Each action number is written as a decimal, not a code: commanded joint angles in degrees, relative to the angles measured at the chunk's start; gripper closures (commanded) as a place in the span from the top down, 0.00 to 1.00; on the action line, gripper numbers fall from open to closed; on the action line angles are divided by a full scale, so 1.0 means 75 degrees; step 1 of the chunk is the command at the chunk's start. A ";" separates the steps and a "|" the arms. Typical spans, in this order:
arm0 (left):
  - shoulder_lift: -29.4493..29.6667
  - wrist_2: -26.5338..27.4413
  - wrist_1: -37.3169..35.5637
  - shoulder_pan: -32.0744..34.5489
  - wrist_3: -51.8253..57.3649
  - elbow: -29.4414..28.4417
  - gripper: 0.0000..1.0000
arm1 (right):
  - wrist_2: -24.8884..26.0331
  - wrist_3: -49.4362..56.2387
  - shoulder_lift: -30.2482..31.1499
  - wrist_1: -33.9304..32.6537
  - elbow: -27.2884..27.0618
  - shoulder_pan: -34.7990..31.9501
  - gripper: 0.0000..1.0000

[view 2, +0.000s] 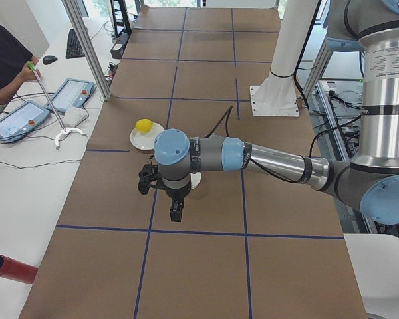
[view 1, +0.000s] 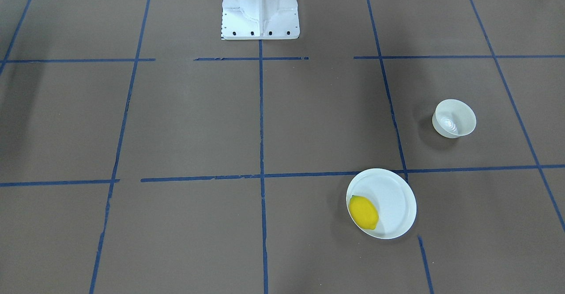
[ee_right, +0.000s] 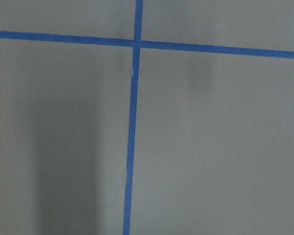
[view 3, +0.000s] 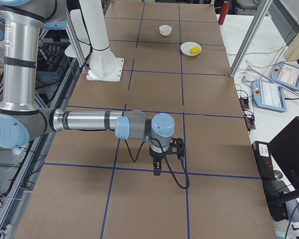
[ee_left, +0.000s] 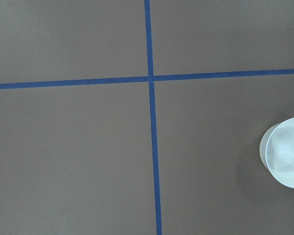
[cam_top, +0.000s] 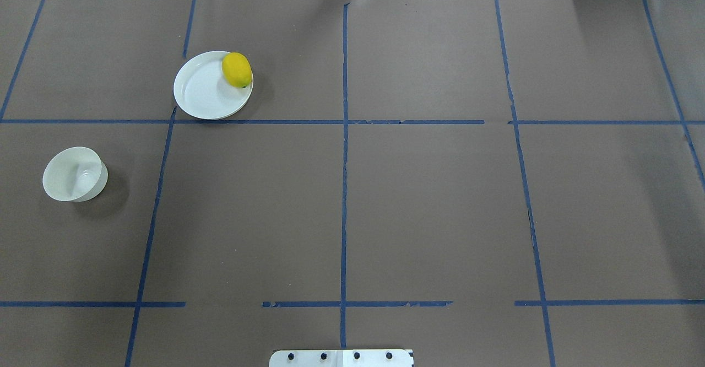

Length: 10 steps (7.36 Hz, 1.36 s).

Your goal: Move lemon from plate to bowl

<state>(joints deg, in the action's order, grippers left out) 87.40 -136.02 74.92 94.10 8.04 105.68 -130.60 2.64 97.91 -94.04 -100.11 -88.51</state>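
The yellow lemon lies on the white plate, against its rim, at the far left of the table. It also shows in the front-facing view on the plate. The small deep white bowl stands empty, nearer the robot and further left, apart from the plate. My left gripper hangs above the table near the bowl, which the arm partly hides. My right gripper hangs over the table's other end. I cannot tell whether either gripper is open or shut.
Blue tape lines grid the brown table. The robot's white base stands at the table's near middle. A red cylinder, tablets and an operator are on the side table beyond the far edge. Metal frame posts stand there.
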 commanded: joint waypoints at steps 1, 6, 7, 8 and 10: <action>0.0042 -0.0040 0.0100 -0.0007 0.0017 0.0077 1.00 | 0.0000 0.0000 0.0000 0.0000 0.0000 0.0000 1.00; -0.0051 -0.0064 0.0741 -0.0460 0.0018 0.0090 1.00 | 0.0000 0.0000 0.0000 0.0000 0.0000 0.0000 1.00; -0.0016 -0.0319 0.1233 -0.1195 -0.0238 0.0066 1.00 | 0.0000 0.0000 0.0000 0.0000 0.0000 0.0000 1.00; 0.0088 -0.0751 0.1852 -0.2061 -0.1679 0.0170 1.00 | 0.0000 0.0000 0.0000 0.0000 0.0000 0.0000 1.00; 0.1371 -0.0674 0.2981 -0.3586 -0.4719 -0.0120 0.99 | 0.0000 0.0000 0.0000 0.0000 0.0000 0.0000 1.00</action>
<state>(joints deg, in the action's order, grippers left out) 91.65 -140.98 92.68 74.52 -14.77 106.21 -130.61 2.64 97.91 -94.04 -100.11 -88.51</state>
